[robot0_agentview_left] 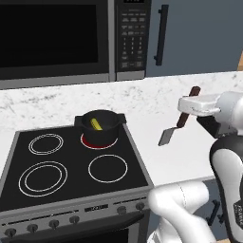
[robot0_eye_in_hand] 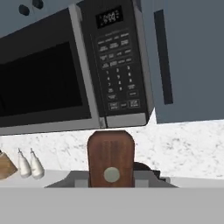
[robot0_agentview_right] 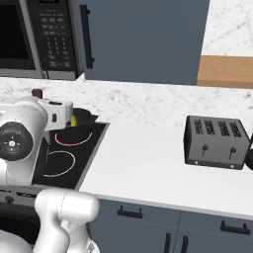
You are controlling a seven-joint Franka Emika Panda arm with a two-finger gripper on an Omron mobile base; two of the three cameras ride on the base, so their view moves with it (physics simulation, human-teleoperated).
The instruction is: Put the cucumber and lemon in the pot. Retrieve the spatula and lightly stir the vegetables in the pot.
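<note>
I'm in a kitchen. Black stove (robot0_agentview_left: 71,166) with ring burners, microwave (robot0_agentview_left: 71,38) above it, marble backsplash (robot0_agentview_right: 148,101). Toaster (robot0_agentview_right: 216,142) sits on the white counter (robot0_agentview_right: 143,168) over blue-grey cabinets (robot0_agentview_right: 143,39).

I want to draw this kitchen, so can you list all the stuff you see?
Pot: one, black, back right burner of the stove.
Cucumber: one, yellow-green, inside the pot.
Spatula: one, brown handle, grey head, held above the counter.
Stove: one, black, left.
Microwave: one, black and silver, above the stove.
Toaster: one, dark grey, on the counter, right.
Bottles: two, white, by the wall.
Hand: one, white, shut on the spatula.
</note>
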